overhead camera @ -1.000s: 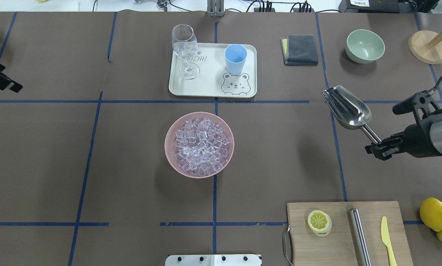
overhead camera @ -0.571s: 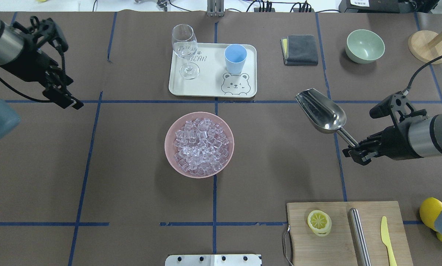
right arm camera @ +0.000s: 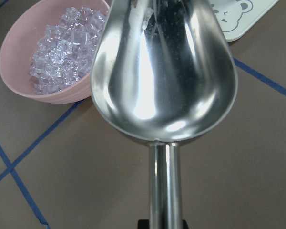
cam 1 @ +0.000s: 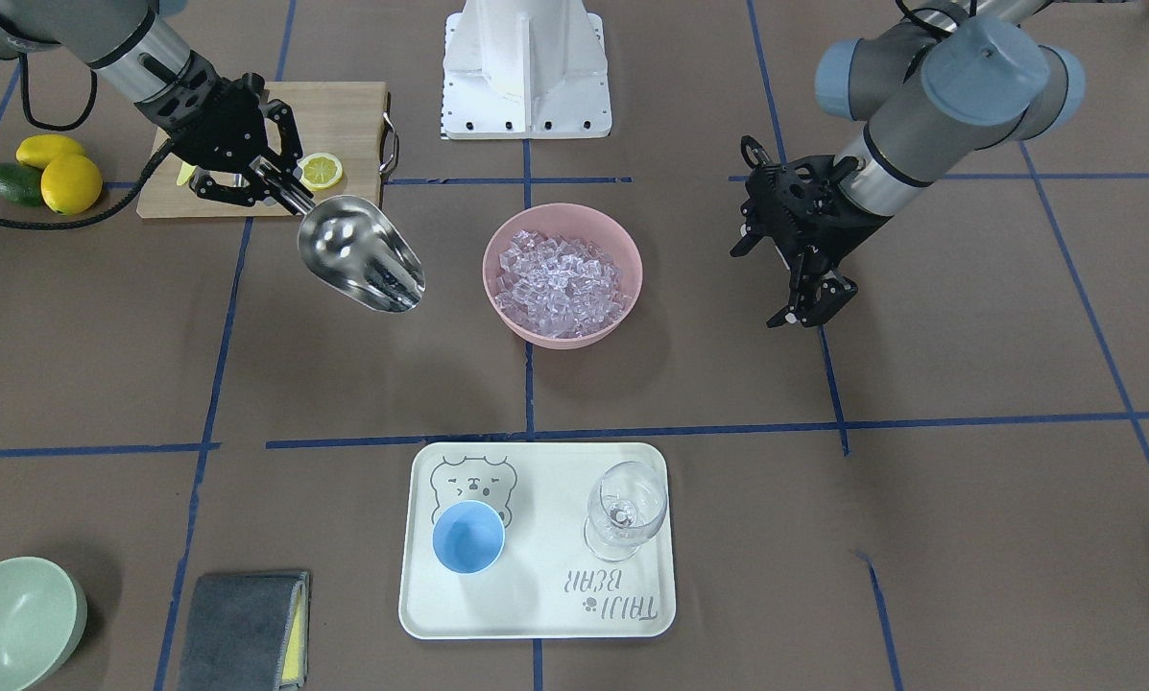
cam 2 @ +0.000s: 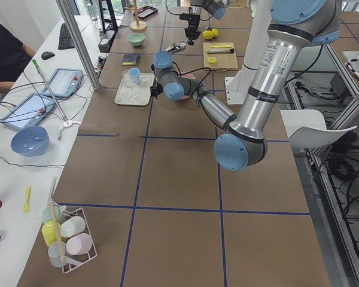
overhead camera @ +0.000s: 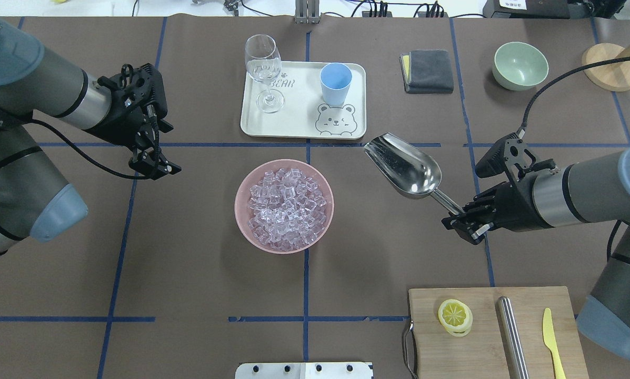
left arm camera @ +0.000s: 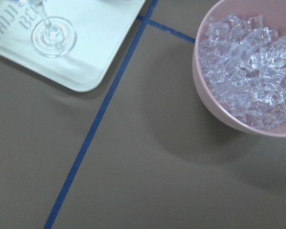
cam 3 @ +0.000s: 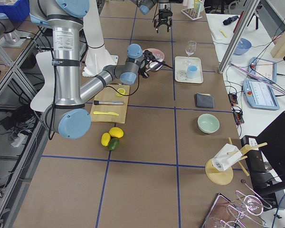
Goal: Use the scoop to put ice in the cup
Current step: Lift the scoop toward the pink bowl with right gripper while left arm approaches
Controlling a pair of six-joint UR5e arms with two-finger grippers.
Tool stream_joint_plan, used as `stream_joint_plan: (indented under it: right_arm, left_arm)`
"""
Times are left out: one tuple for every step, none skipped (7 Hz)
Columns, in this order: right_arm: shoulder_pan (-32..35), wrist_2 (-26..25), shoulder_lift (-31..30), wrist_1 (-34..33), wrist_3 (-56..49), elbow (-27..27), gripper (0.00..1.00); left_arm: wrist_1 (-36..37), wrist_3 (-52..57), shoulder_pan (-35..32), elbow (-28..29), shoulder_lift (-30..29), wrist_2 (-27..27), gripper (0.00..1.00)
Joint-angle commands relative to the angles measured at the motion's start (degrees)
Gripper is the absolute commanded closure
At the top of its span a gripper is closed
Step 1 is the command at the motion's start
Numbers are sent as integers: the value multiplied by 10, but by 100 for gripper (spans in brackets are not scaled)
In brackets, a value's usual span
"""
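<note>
The ice (overhead camera: 284, 208) is a heap of clear cubes in a pink bowl (overhead camera: 241, 210) at the table's middle; it also shows in the front view (cam 1: 560, 274) and both wrist views (left arm camera: 250, 86) (right arm camera: 62, 47). The light-blue cup (overhead camera: 336, 83) stands empty on a white tray (overhead camera: 299, 129). My right gripper (overhead camera: 465, 221) is shut on the handle of the steel scoop (overhead camera: 407, 167). It holds the scoop empty in the air, just right of the bowl, its mouth toward the tray. My left gripper (overhead camera: 154, 166) is open and empty, left of the bowl.
A wine glass (overhead camera: 265, 68) stands on the tray beside the cup. A cutting board (overhead camera: 483, 342) with a lemon slice, a steel rod and a yellow knife lies at the near right. A grey cloth (overhead camera: 429, 71) and a green bowl (overhead camera: 520, 66) sit at the far right.
My right gripper has carried the scoop leftward toward the bowl. My left arm has come in from the left edge toward the bowl.
</note>
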Motion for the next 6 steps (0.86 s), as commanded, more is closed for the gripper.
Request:
stream_joint_plan:
  right_arm:
    - [-24,-8,67,-124,-5,3,100]
    - [-41,-31,104,-214,-13,21,100]
    - [-67,-80,134,-306,-32,52,100]
    - [-91,-114,177,-406,-52,78,100]
    - [-115,-145,226,-488,-53,84,100]
    - [-132,-173,258,-551,-84,84,100]
  left_arm:
    - [-105,-1,7,45,17,0,0]
    - [-105,2,11,47,16,0,0]
    - [-109,2,21,47,14,1,0]
    - [-135,1,26,56,15,2,0]
    - [-168,1,32,77,14,3,0]
    - [-216,2,44,103,13,3,0]
